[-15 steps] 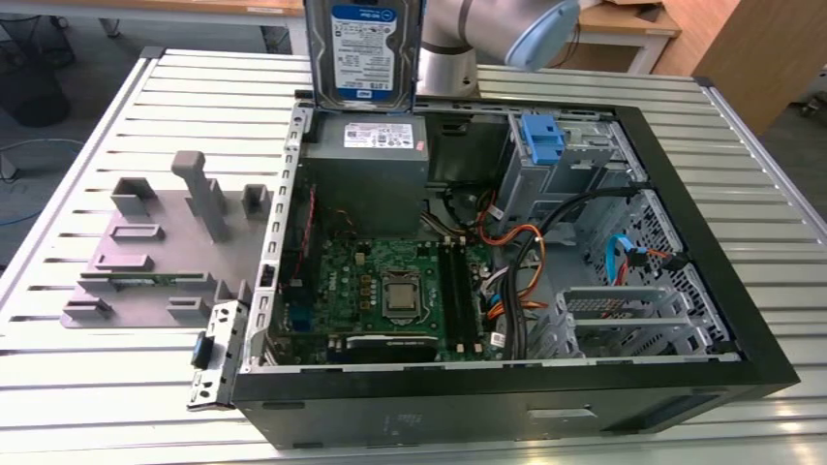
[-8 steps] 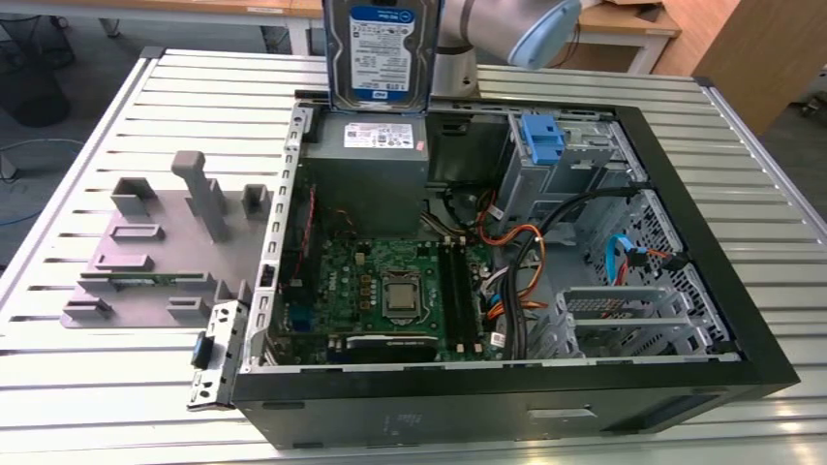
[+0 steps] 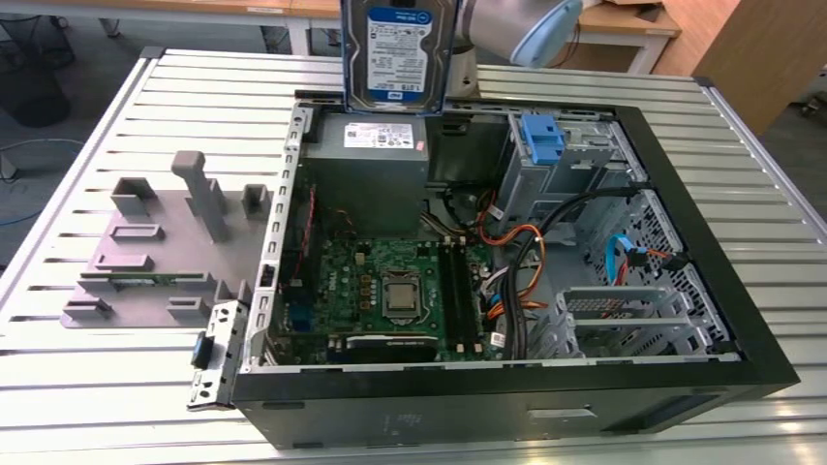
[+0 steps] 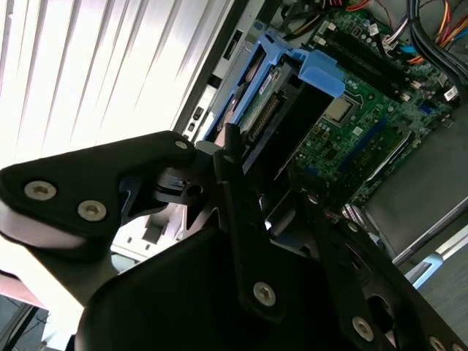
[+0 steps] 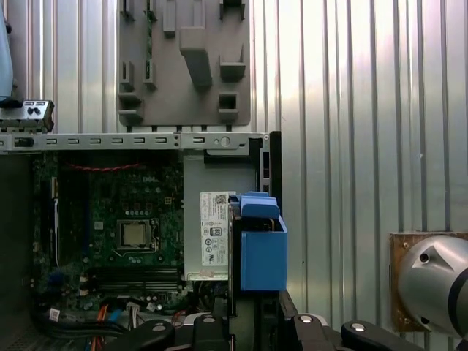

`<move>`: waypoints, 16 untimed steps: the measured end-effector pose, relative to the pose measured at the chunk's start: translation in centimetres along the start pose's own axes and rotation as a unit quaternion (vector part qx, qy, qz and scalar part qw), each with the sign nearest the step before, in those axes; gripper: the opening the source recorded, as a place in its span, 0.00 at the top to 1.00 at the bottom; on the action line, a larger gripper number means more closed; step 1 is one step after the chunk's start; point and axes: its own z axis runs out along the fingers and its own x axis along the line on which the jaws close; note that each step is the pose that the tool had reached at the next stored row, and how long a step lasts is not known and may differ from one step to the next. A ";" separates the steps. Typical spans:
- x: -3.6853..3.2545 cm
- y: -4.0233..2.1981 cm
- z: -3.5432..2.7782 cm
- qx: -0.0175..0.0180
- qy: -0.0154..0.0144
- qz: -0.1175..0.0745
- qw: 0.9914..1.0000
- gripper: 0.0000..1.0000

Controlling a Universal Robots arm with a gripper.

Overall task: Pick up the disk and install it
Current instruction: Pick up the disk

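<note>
The disk (image 3: 394, 53) hangs upright above the far edge of the open computer case (image 3: 723, 320), its white and blue label facing the exterior camera. Its blue carrier frame also appears in both wrist views, edge-on over the case's rim (image 5: 261, 252) and close to the camera (image 4: 272, 102). My gripper (image 5: 252, 325) is shut on the disk, with black fingers (image 4: 235, 172) clamped on either side of it. The disk sits over the power-supply corner of the case, to the exterior view's left of the drive bay.
Inside the case lie the green motherboard (image 3: 387, 291), the grey power-supply box (image 3: 368, 145), orange and black cables (image 3: 517, 262) and a drive bay with a blue tab (image 3: 543, 136). A grey fixture plate (image 3: 155, 242) rests on the slatted metal table (image 3: 77, 387) beside the case.
</note>
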 end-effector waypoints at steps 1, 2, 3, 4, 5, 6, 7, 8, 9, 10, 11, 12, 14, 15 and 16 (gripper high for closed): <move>0.00 -0.14 0.00 0.000 0.000 0.000 1.000 0.65; -0.01 -0.25 0.00 0.000 0.000 0.000 1.000 0.65; -0.01 -0.33 0.00 0.000 0.000 0.000 1.000 0.65; 0.00 -0.37 0.00 0.000 0.000 0.000 1.000 0.65; 0.00 -0.39 0.01 0.000 0.000 0.000 1.000 0.65; -0.01 -0.39 0.02 0.000 0.000 0.000 1.000 0.65; -0.01 -0.41 0.01 0.000 0.000 0.000 1.000 0.65; -0.01 -0.42 0.01 0.000 0.000 -0.001 1.000 0.65; 0.00 -0.43 0.01 0.000 0.000 -0.001 1.000 0.65; 0.01 -0.45 0.02 0.000 0.000 -0.001 1.000 0.65; 0.04 -0.46 0.03 0.000 0.000 -0.001 1.000 0.65; 0.07 -0.47 0.04 0.000 0.000 -0.001 1.000 0.65; 0.15 -0.48 0.04 0.000 0.000 -0.001 1.000 0.65; 0.19 -0.49 0.04 0.000 0.000 -0.001 1.000 0.65; 0.23 -0.49 0.05 0.000 0.000 -0.001 1.000 0.65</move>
